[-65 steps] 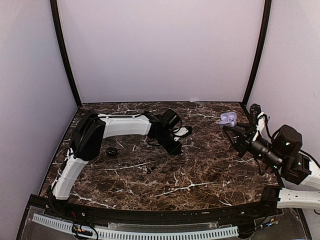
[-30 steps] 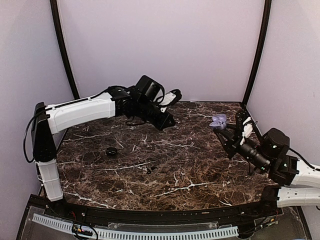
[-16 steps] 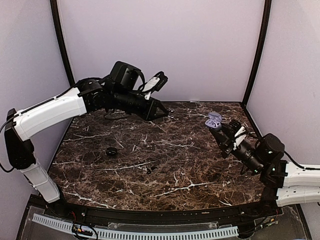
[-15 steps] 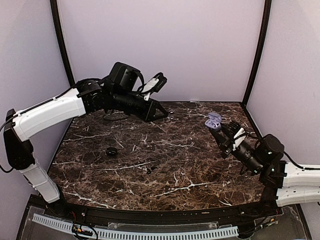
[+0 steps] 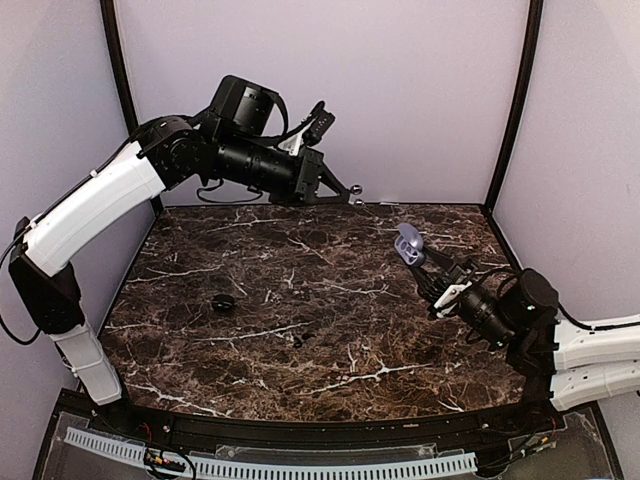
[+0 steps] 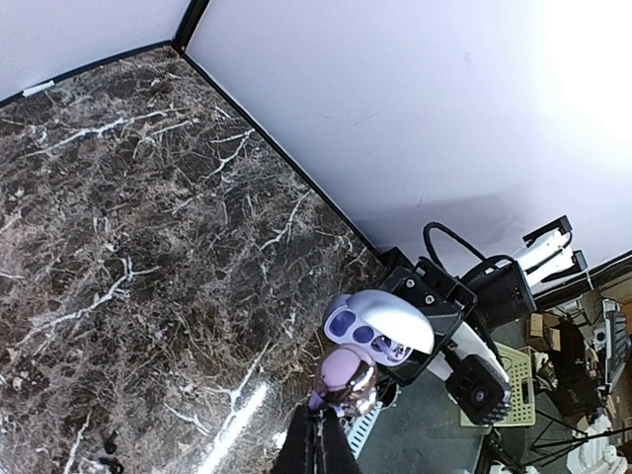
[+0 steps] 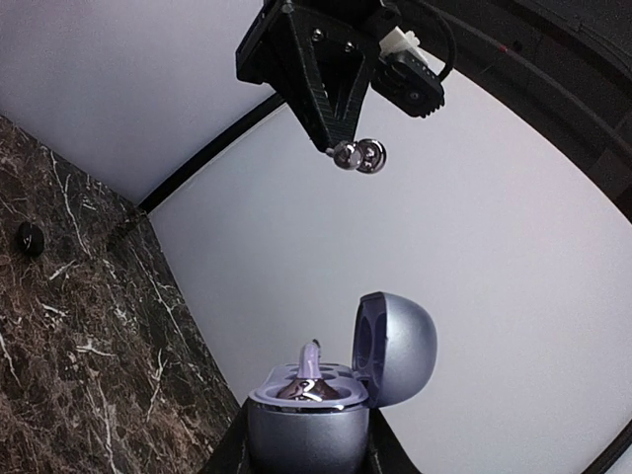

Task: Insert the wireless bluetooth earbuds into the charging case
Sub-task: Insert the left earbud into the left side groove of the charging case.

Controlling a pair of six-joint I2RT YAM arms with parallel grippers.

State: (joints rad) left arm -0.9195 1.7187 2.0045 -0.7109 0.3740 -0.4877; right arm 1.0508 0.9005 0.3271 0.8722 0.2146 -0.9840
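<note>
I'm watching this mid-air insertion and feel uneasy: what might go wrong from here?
The left gripper pinches an earbud only at its very tip, high above the table; a slip would likely drop it. The right gripper holds the charging case in the air too, so either side may drift and miss the well. One bud seems seated already, and the open lid stands beside it, easy to bump.

The left arm rises from its base at 8 o'clock and stretches high toward 12 o'clock. Its wrist is level, and the left gripper points to 3 o'clock, its fingers pinched tight on an earbud. The right arm lies low from 4 o'clock. The right gripper aims at 10 o'clock, clamped on the charging case.
</note>
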